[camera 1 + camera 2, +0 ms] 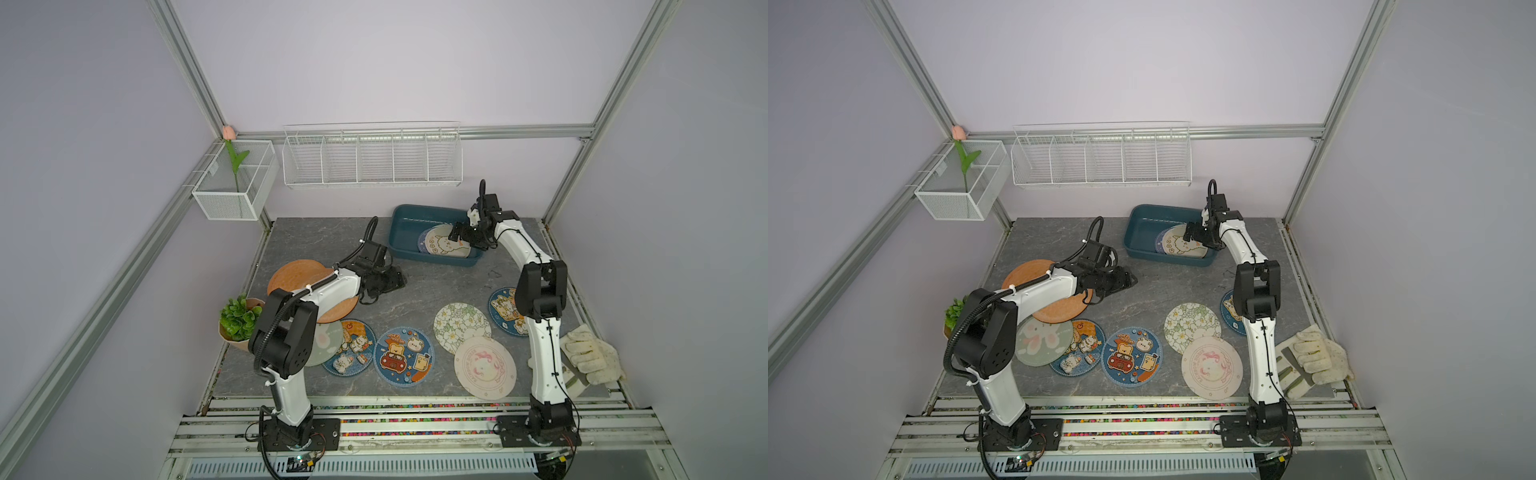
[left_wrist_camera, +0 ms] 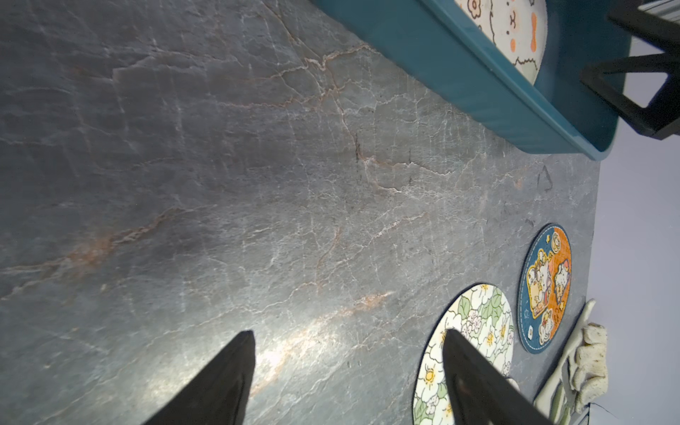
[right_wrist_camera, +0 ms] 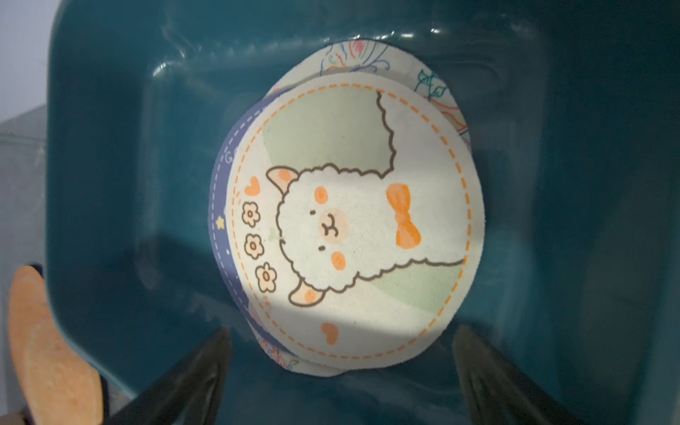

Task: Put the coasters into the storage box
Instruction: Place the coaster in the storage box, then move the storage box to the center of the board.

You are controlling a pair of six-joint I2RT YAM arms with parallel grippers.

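Note:
The teal storage box [image 1: 405, 224] [image 1: 1144, 232] stands at the back of the table. In it a cream alpaca coaster [image 1: 442, 247] [image 3: 353, 220] lies on top of two others. My right gripper [image 1: 457, 237] [image 3: 342, 331] hovers open just above this pile, holding nothing. My left gripper [image 1: 395, 280] [image 2: 349, 332] is open over bare table in front of the box. Several coasters lie on the table: two overlapping orange ones [image 1: 299, 276] under the left arm, a pale green one [image 1: 328, 343], two blue cartoon ones [image 1: 403, 357], a flowered one [image 1: 461, 326] [image 2: 474, 331], a cream-pink one [image 1: 484, 368] and a blue-orange one [image 1: 505, 309].
White work gloves [image 1: 590, 353] lie at the right edge beside the right arm. A potted plant [image 1: 239, 318] stands at the left edge behind the left arm. Two white wire baskets [image 1: 372, 160] hang on the back and left walls above the table.

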